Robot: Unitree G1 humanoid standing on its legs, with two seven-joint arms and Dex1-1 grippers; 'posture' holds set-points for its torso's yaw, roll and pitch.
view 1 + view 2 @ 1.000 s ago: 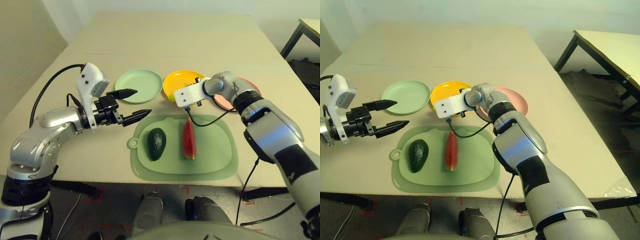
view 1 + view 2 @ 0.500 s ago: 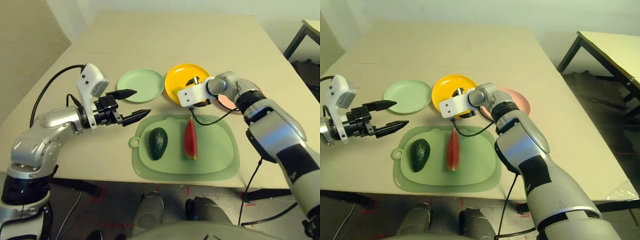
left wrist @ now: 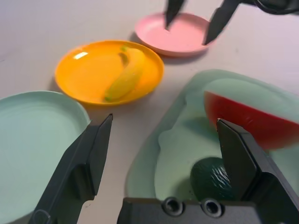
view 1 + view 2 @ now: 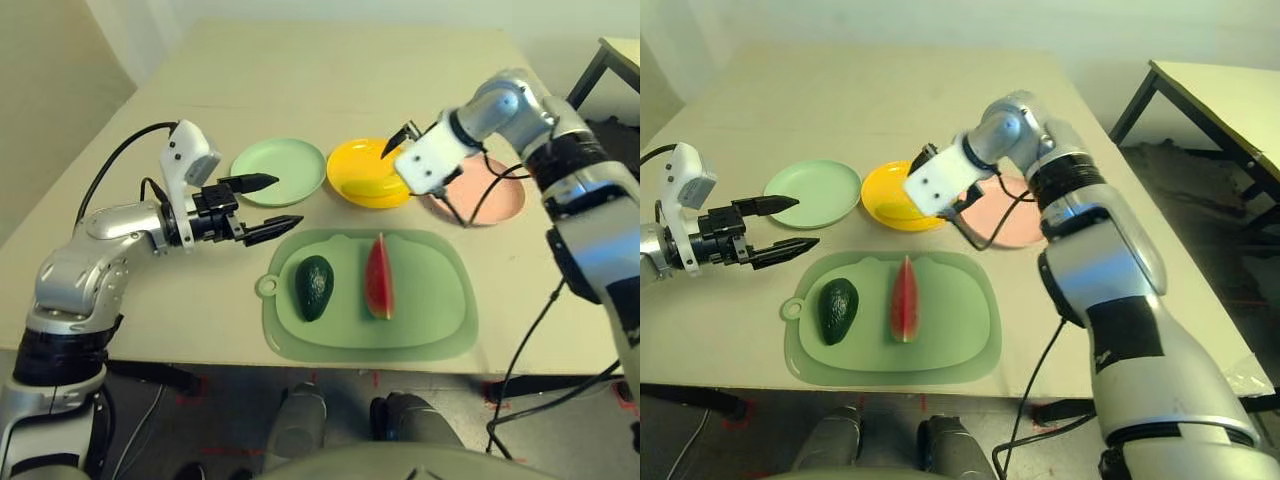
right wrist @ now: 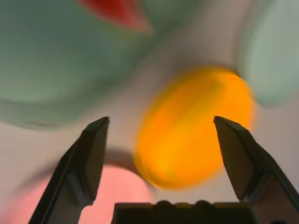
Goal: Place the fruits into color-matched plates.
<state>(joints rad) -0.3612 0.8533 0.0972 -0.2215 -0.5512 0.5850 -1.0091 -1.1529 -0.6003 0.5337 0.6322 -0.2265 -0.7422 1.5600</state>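
The yellow banana [image 3: 124, 74] lies in the yellow plate [image 4: 352, 160]. On the green cutting mat [image 4: 440, 310], the dark green avocado [image 4: 313, 287] and the red watermelon wedge [image 4: 377, 277] lie side by side. The mint green plate [image 4: 278, 170] and the pale pink plate [image 4: 495, 200] hold nothing. My right gripper [image 4: 398, 140] hovers open above the yellow plate's right rim, with nothing between its fingers [image 5: 91, 154]. My left gripper [image 4: 283, 202] stands open and empty, well above the table between the mint plate and the mat's left end.
A black cable [image 4: 470, 205] from my right wrist hangs over the pink plate. Bare table stretches behind the plates. A second table [image 4: 1215, 90] stands off to the right, past this table's edge.
My right gripper has risen and drawn back to the right from low over the yellow plate, and the banana now shows lying in that plate. The left arm has hardly moved.
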